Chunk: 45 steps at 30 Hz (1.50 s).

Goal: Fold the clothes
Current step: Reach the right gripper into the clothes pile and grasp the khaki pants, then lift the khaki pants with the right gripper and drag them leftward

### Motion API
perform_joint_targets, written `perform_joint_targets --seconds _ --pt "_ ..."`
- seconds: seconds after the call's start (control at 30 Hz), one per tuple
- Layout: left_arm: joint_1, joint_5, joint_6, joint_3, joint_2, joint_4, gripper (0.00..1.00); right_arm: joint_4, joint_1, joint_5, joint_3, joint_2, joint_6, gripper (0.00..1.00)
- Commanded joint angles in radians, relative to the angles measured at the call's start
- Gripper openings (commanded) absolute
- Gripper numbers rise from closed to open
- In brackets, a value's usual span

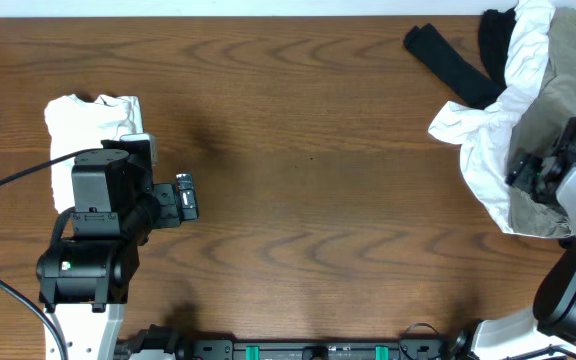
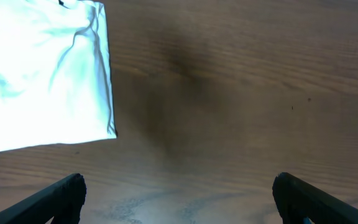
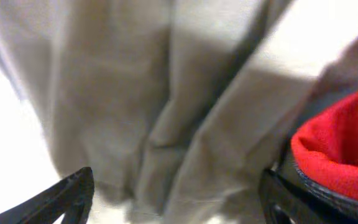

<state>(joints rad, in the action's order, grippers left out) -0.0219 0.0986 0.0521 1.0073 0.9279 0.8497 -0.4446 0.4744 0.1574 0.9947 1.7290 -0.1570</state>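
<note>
Far right: right gripper (image 3: 174, 186) splayed over crumpled khaki-grey cotton trousers (image 3: 135, 93), which look soft, light and limp; best pinch a raised fold. Left gripper (image 2: 179, 190) agape, empty.

folded shirt (image 1: 90, 122): white | trousers (image 1: 571, 65): khaki-grey | crumpled shirt (image 1: 528, 50): white | long piece (image 1: 453, 62): black | band (image 3: 344, 149): red | table (image 1: 308, 130): brown wood-grain

Dark brown wood-grain worktop (image 1: 308, 150), pictured from above, wavy grain lines running across its width; soft dark shadow (image 2: 185, 68) on its surface in the left wrist view; thin pale strip (image 1: 218, 6) along the far edge.
</note>
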Motion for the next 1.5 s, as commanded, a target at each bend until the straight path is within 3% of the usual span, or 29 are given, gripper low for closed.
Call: perform_joint_targets --seconds 0.0,0.17,0.43,0.47,0.67,0.87,1.13,1.33,1.47 --pt "-0.001 0.006 0.006 0.018 0.004 0.002 0.98 -0.009 0.026 0.011 0.012 0.011 -0.027 0.75" --pt "-0.001 0.006 0.006 0.018 0.005 0.002 0.98 -0.02 0.029 0.011 0.012 0.011 -0.029 0.6" --pt "-0.001 0.006 0.006 0.018 0.005 0.001 0.98 -0.018 0.029 0.01 0.013 0.01 -0.03 0.1" --pt "-0.001 0.006 0.006 0.018 0.005 0.001 0.98 -0.019 0.028 0.008 0.015 0.006 -0.029 0.08" --pt "-0.001 0.006 0.006 0.018 0.005 -0.002 0.98 -0.071 0.01 -0.149 0.124 -0.116 -0.027 0.04" --pt "-0.001 0.006 0.006 0.018 0.005 -0.001 0.98 -0.121 -0.079 -0.525 0.35 -0.296 0.006 0.01" --pt "-0.001 0.006 0.006 0.018 0.005 -0.002 0.98 -0.077 -0.471 -0.8 0.479 -0.41 -0.003 0.01" --pt "-0.001 0.006 0.006 0.018 0.005 0.0 0.98 -0.006 -0.777 -0.782 0.479 -0.398 -0.003 0.01" --pt "-0.001 0.006 0.006 0.018 0.005 -0.001 0.98 0.016 -0.842 -0.77 0.479 -0.393 -0.003 0.01"
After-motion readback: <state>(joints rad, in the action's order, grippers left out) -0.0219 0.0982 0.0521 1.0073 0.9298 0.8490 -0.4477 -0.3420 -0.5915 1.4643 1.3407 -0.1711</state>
